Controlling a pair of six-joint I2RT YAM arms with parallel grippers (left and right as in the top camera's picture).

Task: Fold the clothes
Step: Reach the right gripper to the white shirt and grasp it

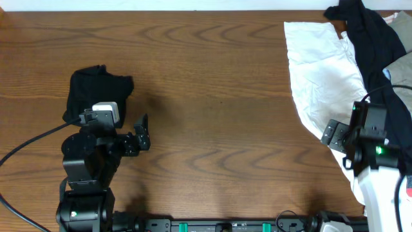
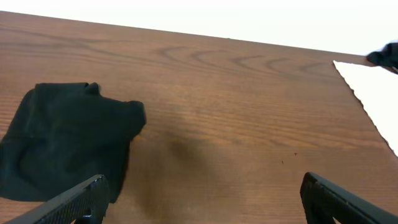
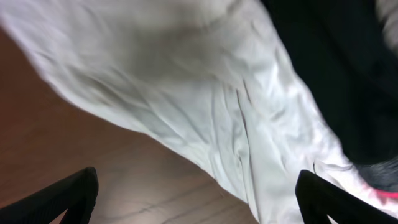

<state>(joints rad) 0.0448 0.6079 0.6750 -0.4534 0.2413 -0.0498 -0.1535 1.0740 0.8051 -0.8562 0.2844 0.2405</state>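
Overhead: holding the left end effector (image 1: 143, 132) released beside a folded black garment (image 1: 96, 93) at the left of the desk (image 1: 219, 77), the right end effector (image 1: 335, 135) released over the edge of the white shirt (image 1: 318, 71) lying far right, partly under a dark garment (image 1: 373, 38). Left wrist: facing the folded black garment (image 2: 68, 137), jaws gaping. Right wrist: hovering over the white shirt (image 3: 205, 93), jaws gaping.

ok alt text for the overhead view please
A large wrinkled white fabric garment lies at the right of a brown wooden table, a black garment draped across its top. A small bunched black cloth sits at left. The left pincer is open beside the black cloth, the right pincer open over the white garment's near edge.
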